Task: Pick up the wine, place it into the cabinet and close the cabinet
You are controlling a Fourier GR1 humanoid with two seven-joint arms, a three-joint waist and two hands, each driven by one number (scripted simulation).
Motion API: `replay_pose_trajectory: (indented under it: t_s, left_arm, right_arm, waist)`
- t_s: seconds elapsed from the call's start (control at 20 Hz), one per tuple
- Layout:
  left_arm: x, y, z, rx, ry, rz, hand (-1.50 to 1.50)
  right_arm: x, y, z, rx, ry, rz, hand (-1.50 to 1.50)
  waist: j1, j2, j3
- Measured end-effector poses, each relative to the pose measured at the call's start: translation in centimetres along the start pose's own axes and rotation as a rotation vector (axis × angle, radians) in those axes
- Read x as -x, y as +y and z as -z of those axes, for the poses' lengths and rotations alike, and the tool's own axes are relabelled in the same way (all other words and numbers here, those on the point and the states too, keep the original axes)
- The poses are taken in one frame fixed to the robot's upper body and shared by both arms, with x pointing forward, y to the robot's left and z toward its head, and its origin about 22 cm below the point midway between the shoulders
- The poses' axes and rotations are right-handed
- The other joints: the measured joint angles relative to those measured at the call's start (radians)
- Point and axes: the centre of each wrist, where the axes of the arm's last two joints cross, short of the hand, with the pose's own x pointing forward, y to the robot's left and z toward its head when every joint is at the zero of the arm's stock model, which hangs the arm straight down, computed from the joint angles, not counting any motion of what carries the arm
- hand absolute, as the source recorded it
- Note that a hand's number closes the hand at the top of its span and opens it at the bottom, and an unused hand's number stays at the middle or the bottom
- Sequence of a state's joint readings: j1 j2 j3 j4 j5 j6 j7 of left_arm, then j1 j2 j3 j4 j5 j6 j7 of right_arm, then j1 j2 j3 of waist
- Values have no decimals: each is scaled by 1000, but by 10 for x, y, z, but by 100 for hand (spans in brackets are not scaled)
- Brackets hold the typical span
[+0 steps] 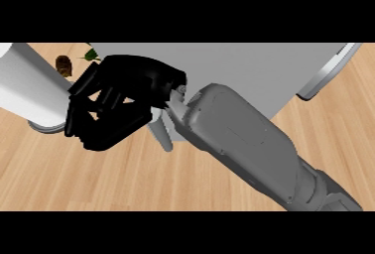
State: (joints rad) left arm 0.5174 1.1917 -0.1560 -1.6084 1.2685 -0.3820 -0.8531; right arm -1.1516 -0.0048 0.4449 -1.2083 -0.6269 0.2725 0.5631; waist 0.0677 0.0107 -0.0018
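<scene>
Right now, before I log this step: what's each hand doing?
Right hand: at the cabinet, fingers bent and curled into a loose fist, holding nothing visible.
Left hand: not in view.

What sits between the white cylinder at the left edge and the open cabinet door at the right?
In the head view, the right hand and its grey forearm lie between the white cylinder and the cabinet door, across the grey cabinet.

One head view looks steeply down, close over the wooden counter [88, 173], seemingly facing the grey cabinet [249, 74].
</scene>
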Motion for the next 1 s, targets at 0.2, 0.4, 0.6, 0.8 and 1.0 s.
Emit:
replay_pose_trajectory:
  t_s: [0.2,0.4,0.6,0.8,1.0]
  left_arm:
    - [1,1,1,-4,-7,-6,-150]
    - [-3,5,-2,-10,-8,0,-150]
    - [-1,9,-7,-23,-10,7,-150]
    - [-5,13,-8,-25,-11,14,-150]
    - [-10,16,-5,-24,-7,17,-150]
  right_arm:
    - [9,-12,11,-74,42,49,150]
    - [20,-29,15,-122,31,100,150]
    - [25,-38,18,-162,-4,134,150]
    - [30,-47,19,-187,-18,147,150]
    - [35,-52,19,-195,-42,151,150]
  waist:
    - [-11,-3,0]
    - [-15,-8,0]
    - [-17,-14,-1]
    - [-15,-20,-5]
    - [-13,-28,-10]
